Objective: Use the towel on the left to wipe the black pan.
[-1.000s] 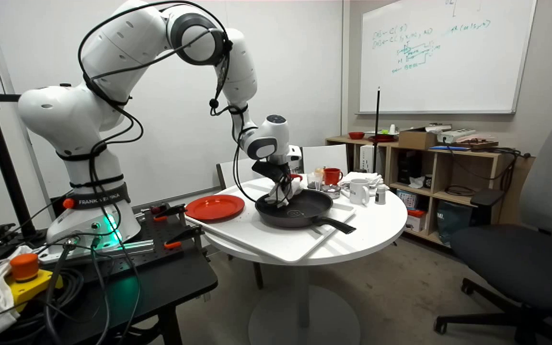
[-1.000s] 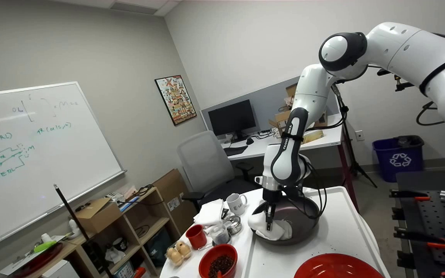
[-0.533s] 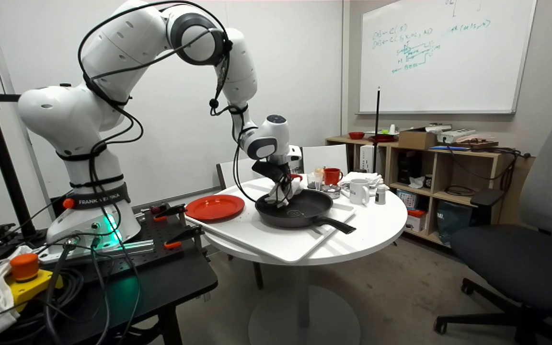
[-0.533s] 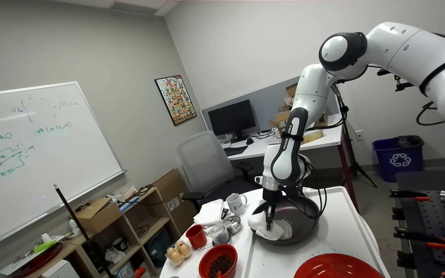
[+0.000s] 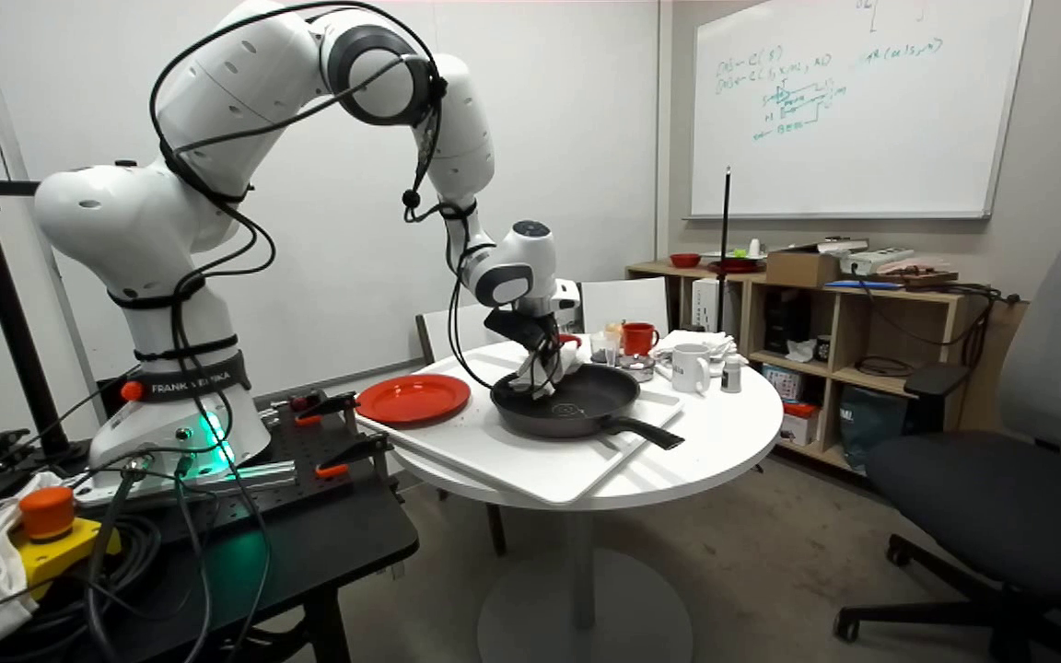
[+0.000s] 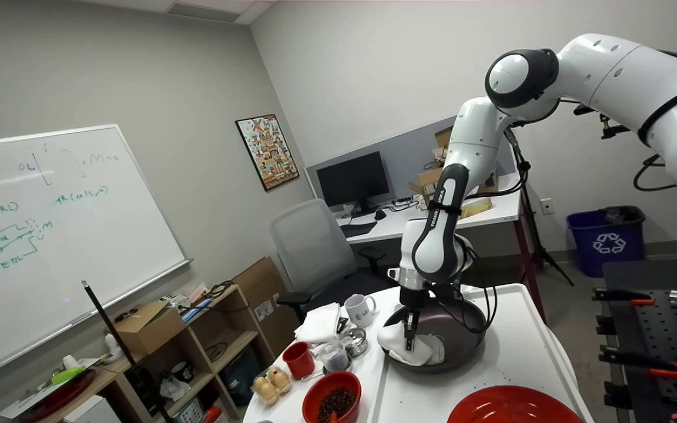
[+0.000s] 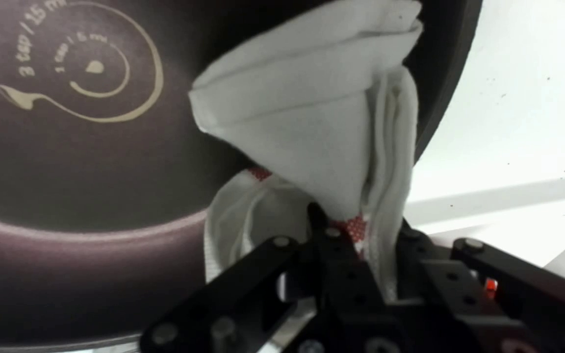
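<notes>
Wiping looks paused; towel point(image 7: 307, 137) inside the black pan point(image 7: 115, 181), near its 4 o'clock in the wrist view
Nothing visibly shifted this past second, so no fresh wiping shows; pincer point(image 6: 409, 345) clamped on the towel; contact beneath the cloth hidden; red plate point(image 6: 509, 405) cut off at 5 o'clock in an exterior view

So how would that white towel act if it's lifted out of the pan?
The towel would probably flop rather than hold shape, judging by its soft folds. It's likely light, small beside the black pan. Its loose end might droop, since the jaws pinch only part.
</notes>
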Motion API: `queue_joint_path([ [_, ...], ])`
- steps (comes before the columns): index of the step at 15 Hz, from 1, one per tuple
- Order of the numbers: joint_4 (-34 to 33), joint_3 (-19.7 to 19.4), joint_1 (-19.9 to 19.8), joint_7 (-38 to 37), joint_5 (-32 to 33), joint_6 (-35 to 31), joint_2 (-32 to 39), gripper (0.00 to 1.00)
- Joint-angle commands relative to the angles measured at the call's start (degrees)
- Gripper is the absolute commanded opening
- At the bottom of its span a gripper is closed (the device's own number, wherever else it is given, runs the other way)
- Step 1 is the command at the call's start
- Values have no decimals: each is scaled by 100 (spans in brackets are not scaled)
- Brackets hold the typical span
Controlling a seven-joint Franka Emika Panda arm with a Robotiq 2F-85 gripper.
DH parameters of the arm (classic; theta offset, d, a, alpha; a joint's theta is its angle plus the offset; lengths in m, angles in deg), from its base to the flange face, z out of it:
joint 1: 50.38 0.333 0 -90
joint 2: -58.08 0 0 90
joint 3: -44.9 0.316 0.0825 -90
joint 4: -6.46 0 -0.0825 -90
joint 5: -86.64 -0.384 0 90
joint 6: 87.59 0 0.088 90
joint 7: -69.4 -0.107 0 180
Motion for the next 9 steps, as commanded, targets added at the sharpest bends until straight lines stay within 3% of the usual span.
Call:
queue_joint_path([
  [1,26,119,-105,165,-76,90,5,4],
  [5,26,119,-105,165,-76,90,5,4],
  [6,255,718,-543,581,30,415,19,4],
  [9,527,1172,-849,1117,18,821,-3,4],
])
